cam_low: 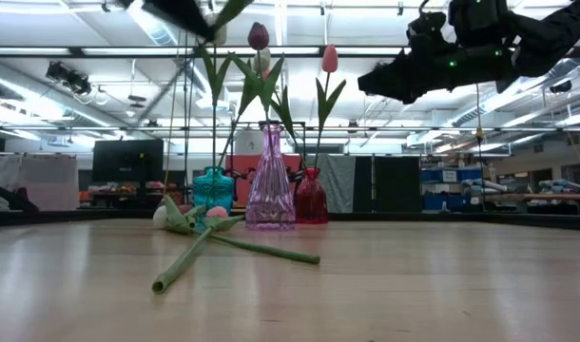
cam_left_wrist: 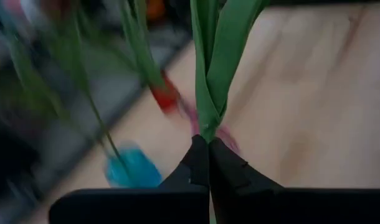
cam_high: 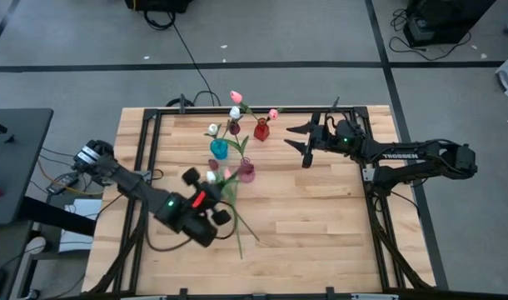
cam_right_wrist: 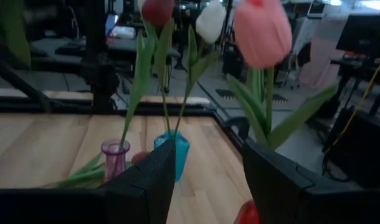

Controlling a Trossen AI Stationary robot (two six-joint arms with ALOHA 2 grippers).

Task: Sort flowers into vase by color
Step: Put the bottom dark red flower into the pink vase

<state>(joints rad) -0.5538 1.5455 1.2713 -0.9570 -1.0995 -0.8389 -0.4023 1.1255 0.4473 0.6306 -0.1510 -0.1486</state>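
Three vases stand at the table's far middle: teal [cam_high: 219, 149], purple [cam_high: 246, 171] and red [cam_high: 261, 129]. Flowers with white, dark red and pink heads stand in them by their stems. Three more flowers [cam_high: 237, 218] lie flat on the wood, their heads toward the purple vase. My left gripper [cam_left_wrist: 209, 144] is raised near-left of the vases, shut on a flower [cam_left_wrist: 218, 56]. My right gripper [cam_high: 304, 147] hovers open to the right of the red vase, with nothing between its fingers. My left gripper pinches the flower between its two fingertips, at the place where the green leaves meet the stem [cam_left_wrist: 207, 129]. The fingers slant in from the table's near left, toward the vases. The leaves rise beyond the fingertips. The flower is lifted clear of the table.
A black frame [cam_high: 154, 112] runs round the wooden table top. The near half of the table, to the right of the lying stems [cam_low: 271, 252], is bare wood. In the right wrist view a pink flower head [cam_right_wrist: 262, 31] stands close in front of the right gripper.
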